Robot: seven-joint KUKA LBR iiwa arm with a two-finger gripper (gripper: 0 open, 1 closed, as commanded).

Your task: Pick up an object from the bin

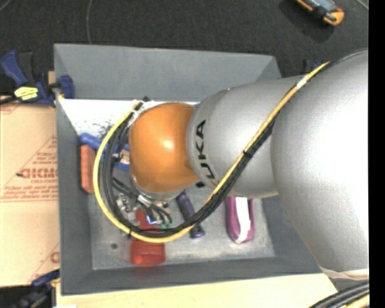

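My gripper point(143, 208) reaches down at the bin's front middle, its metal body showing under the arm's orange cover. Just in front of it lies a red blocky thing point(146, 252) on the bin floor. A dark purple pen-like stick point(188, 214) lies right of the gripper, partly under the cables. A small red bit point(143, 221) shows right below the gripper body; whether it is held is hidden.
A long orange-red block point(86, 169) lies along the left wall, with a blue thing point(90, 139) behind it. A magenta and white object point(240, 220) lies at the front right. The arm and its cables cover the bin's middle and right.
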